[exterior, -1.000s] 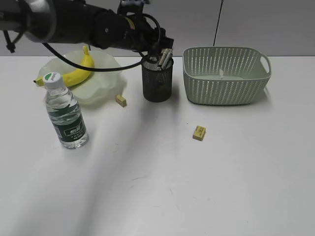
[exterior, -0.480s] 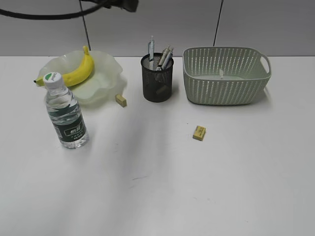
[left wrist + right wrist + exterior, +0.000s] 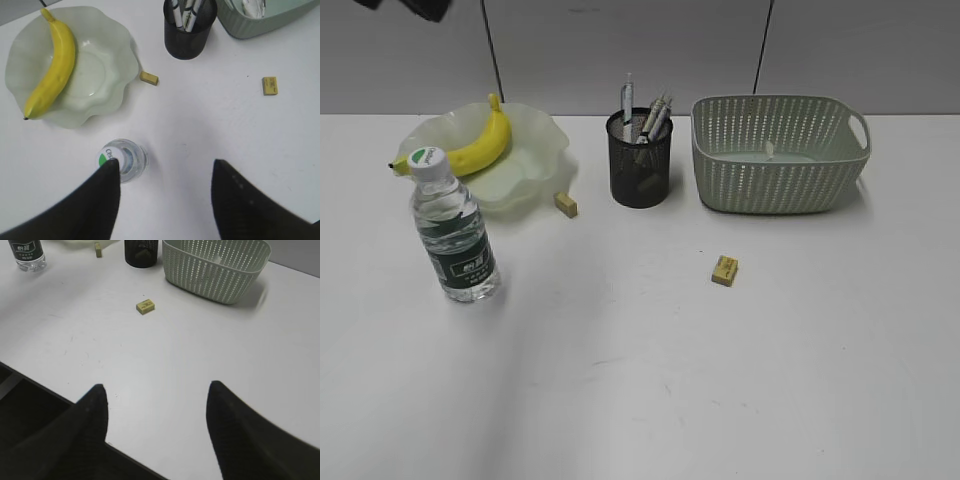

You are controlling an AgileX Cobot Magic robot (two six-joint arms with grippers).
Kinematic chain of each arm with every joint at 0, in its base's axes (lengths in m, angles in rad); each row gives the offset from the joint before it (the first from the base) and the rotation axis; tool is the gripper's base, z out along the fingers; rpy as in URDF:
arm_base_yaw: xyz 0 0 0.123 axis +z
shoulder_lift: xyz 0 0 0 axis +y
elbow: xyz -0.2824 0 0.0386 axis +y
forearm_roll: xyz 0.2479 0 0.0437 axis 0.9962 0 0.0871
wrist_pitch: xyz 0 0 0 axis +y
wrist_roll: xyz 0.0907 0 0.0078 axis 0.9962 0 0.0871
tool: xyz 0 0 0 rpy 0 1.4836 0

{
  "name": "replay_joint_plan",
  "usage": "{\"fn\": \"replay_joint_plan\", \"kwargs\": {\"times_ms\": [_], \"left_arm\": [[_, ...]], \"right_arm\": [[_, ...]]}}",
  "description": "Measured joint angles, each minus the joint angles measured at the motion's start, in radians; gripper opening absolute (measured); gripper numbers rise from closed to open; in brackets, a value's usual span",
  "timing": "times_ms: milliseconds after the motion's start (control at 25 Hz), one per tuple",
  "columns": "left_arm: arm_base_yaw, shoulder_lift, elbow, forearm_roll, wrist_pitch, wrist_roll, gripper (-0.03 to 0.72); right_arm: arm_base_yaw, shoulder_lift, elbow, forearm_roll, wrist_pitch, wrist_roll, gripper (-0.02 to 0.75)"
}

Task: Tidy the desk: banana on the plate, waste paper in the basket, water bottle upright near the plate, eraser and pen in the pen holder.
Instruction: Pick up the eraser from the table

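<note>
The banana (image 3: 482, 144) lies on the pale green plate (image 3: 542, 130). In front of the plate the water bottle (image 3: 455, 232) stands upright. Pens (image 3: 628, 101) stick out of the black mesh pen holder (image 3: 640, 170). A yellow eraser (image 3: 724, 270) lies on the desk (image 3: 640, 380), and a smaller one (image 3: 566, 204) rests beside the plate. White waste paper (image 3: 252, 6) is inside the basket (image 3: 780, 160). My left gripper (image 3: 165, 167) hangs open high above the desk, one fingertip over the bottle cap (image 3: 114, 156). My right gripper (image 3: 157, 390) is open over the desk's front edge, holding nothing.
Only a dark piece of the left arm (image 3: 420, 8) shows at the top left corner of the exterior view. The desk's front edge (image 3: 60, 397) runs under my right gripper, with dark space below it.
The left arm has drawn back from over the pen holder, up and to the left, almost out of the exterior view. A pen now stands upright in the holder.
</note>
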State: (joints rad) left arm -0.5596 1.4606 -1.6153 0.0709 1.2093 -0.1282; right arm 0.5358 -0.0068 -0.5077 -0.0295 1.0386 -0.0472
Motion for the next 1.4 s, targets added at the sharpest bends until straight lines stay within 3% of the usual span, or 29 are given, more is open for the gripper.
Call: {"fn": "replay_joint_plan", "kwargs": {"times_ms": [240, 640, 840, 1160, 1400], "left_arm": [[0.0, -0.213, 0.152, -0.001, 0.003, 0.0, 0.407], [0.0, -0.769, 0.74, -0.006, -0.029, 0.0, 0.394], [0.0, -1.061, 0.973, -0.01, -0.071, 0.0, 0.391], [0.0, -1.426, 1.062, -0.011, -0.124, 0.0, 0.367], [0.0, -1.467, 1.067, -0.013, -0.136, 0.0, 0.365]], "right_arm": [[0.0, 0.0, 0.0, 0.0, -0.001, 0.0, 0.494], [0.0, 0.0, 0.0, 0.0, -0.001, 0.0, 0.494], [0.0, 0.0, 0.0, 0.0, -0.001, 0.0, 0.494], [0.0, 0.0, 0.0, 0.0, -0.002, 0.0, 0.494], [0.0, 0.126, -0.021, 0.003, -0.107, -0.034, 0.494]]}}
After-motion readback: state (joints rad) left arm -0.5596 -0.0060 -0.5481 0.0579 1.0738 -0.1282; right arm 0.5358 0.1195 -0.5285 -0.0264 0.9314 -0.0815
